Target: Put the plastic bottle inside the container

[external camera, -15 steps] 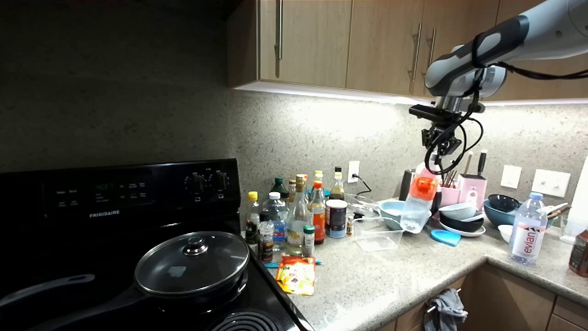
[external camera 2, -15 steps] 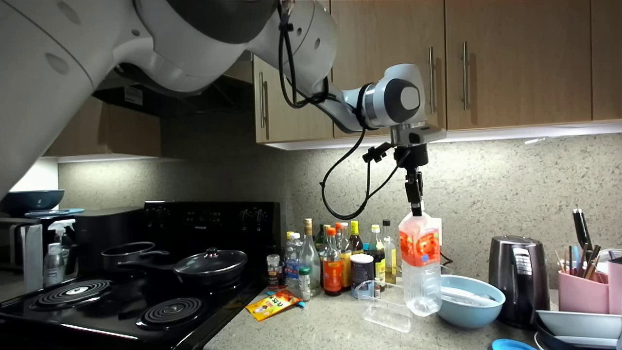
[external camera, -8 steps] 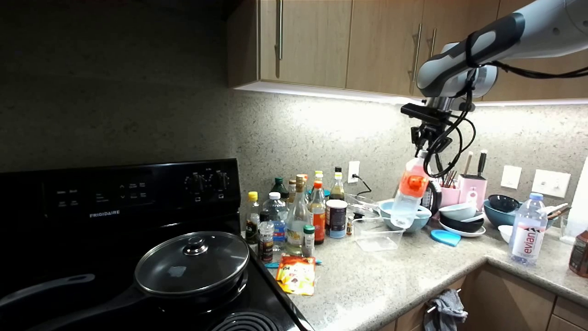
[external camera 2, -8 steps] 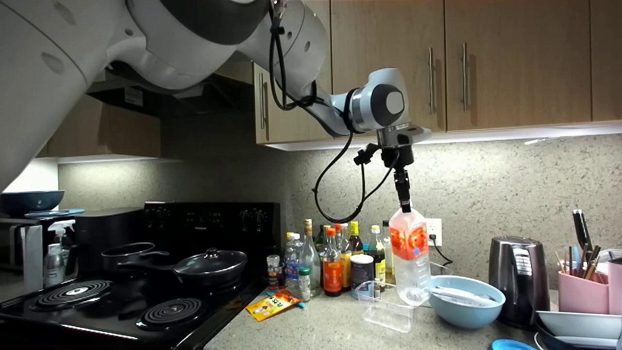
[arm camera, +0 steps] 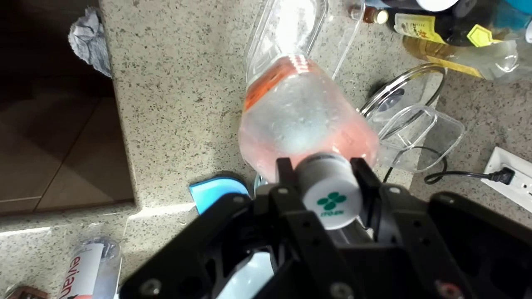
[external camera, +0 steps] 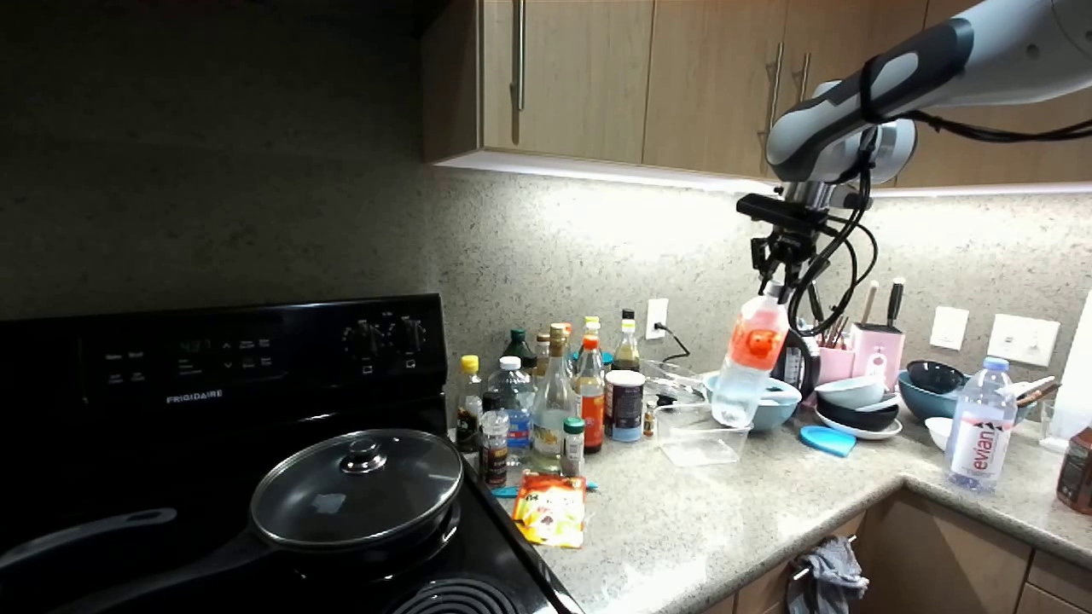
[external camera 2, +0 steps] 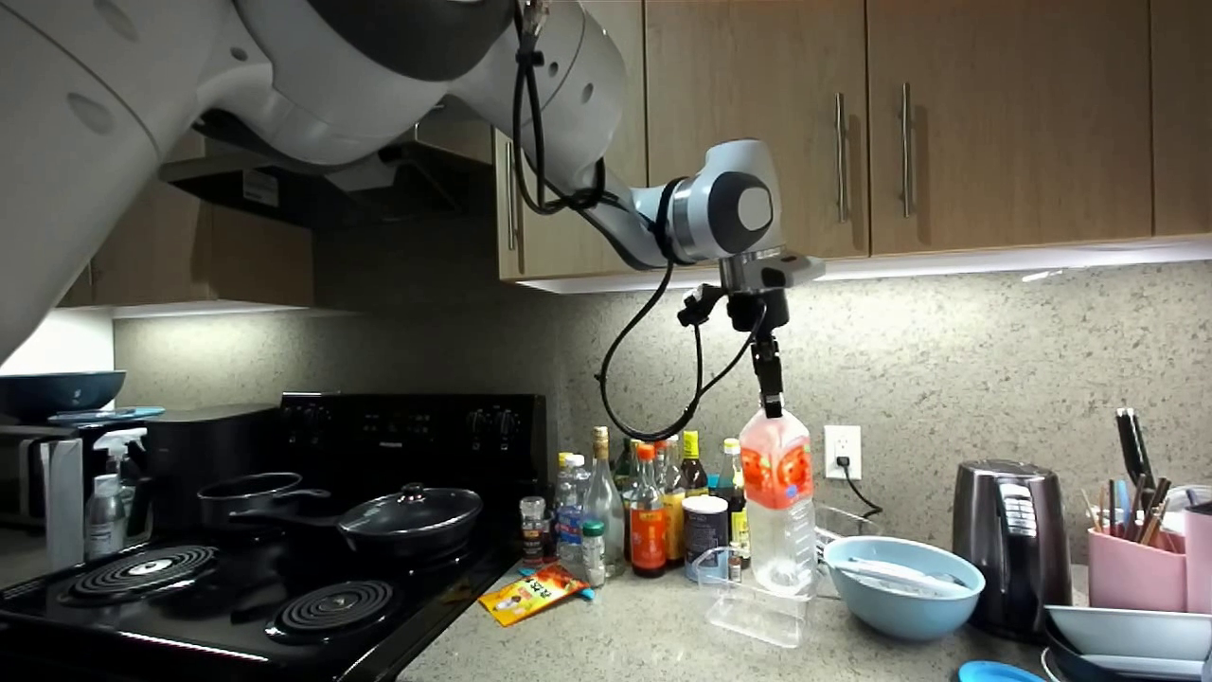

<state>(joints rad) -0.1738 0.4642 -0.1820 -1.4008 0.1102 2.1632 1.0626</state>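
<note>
Now the fingers (arm camera: 286,172) pinch the cap (arm camera: 330,199), and the bottle (external camera 2: 778,504) hangs just below them, long and slanting, with its bottom toward the box (external camera 2: 755,620) on the counter (external camera: 648,520). It probably must move more over the box, then down.

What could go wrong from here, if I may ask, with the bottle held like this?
The gripper holds the bottle only at its capped top, and it hangs tilted in an exterior view, so it might swing or slip. Its base could also catch the rim of the clear container and tip it, as its plastic looks thin.
</note>
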